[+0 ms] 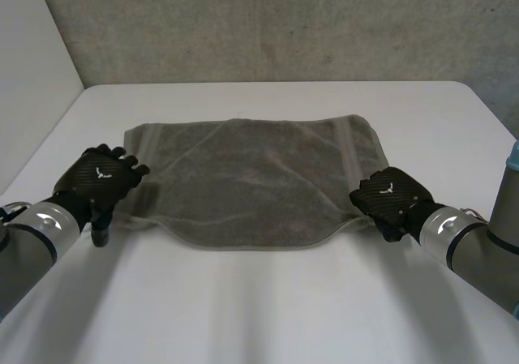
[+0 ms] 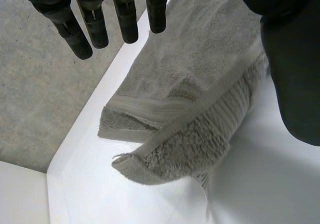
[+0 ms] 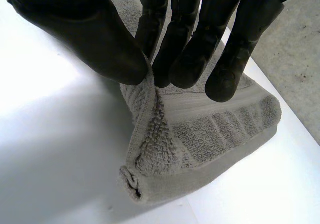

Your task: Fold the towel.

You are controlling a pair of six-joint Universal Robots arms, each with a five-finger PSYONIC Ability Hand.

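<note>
Lying flat across the middle of the worktop [image 1: 259, 307], the grey towel [image 1: 251, 177] runs its long axis from my left to my right, with its near edge bowed toward me. In the head view both near corners are hidden under my hands. My right hand [image 1: 389, 198] pinches the right near corner between thumb and fingers [image 3: 190, 49], and the cloth is bunched into a ridge there. My left hand [image 1: 99, 177] is at the left near corner, its fingers [image 2: 95, 24] straight and spread, grasping nothing. Its thumb covers part of the towel's edge, so I cannot tell whether it touches the cloth.
</note>
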